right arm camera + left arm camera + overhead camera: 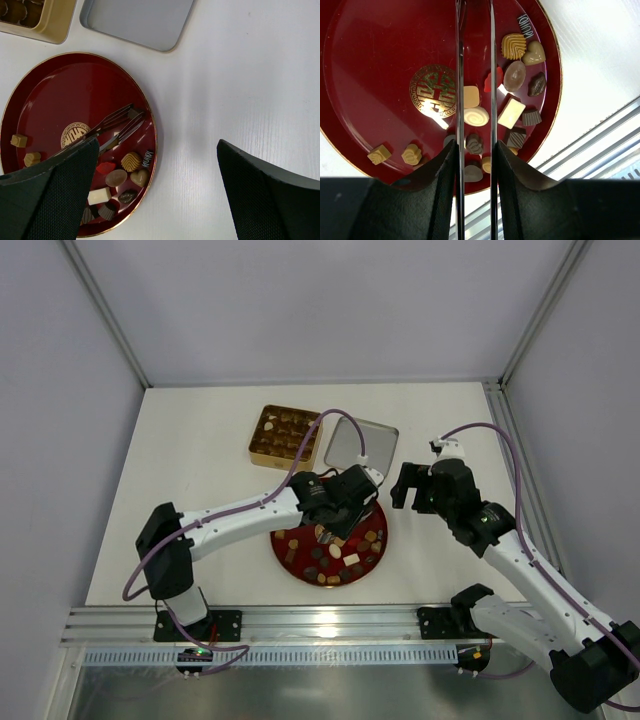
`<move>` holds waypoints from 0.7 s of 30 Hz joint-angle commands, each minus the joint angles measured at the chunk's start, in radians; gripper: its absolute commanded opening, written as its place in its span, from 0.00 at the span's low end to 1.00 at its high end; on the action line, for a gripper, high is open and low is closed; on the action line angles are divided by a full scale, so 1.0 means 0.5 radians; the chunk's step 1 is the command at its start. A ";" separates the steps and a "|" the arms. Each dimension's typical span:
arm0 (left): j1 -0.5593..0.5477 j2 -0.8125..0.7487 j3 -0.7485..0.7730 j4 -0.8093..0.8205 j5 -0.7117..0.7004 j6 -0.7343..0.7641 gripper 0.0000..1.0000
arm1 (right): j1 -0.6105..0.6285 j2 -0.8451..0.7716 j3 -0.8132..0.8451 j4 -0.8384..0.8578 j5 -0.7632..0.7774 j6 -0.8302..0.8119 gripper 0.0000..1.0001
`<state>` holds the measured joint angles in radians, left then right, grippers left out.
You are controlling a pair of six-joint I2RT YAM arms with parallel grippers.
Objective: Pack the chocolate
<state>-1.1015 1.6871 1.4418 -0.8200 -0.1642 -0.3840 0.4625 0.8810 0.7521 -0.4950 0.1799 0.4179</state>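
Mostly chocolate [512,112] lies on red plate [370,50], some in gold tin [285,435]; white lettering on one dark piece [525,25] unreadable. Left jaws clamp metal tongs [117,122], tips' load unclear; right jaws gape wide above surface [240,75].

The table [200,450] is taken in from high above, behind the arm bases [190,625]. The red plate [370,75] with its chocolates [514,46], shared by all views, is seen closely along the tongs [460,100] by the left wrist view, and from farther off, with the lid [137,20], by the right.
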 commanded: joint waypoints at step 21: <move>-0.009 -0.171 0.028 0.005 -0.135 0.022 0.27 | -0.008 -0.044 -0.007 0.048 0.008 0.002 1.00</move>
<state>-1.1015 1.6810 1.4418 -0.8234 -0.1993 -0.3836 0.4625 0.8810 0.7479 -0.4946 0.1799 0.4179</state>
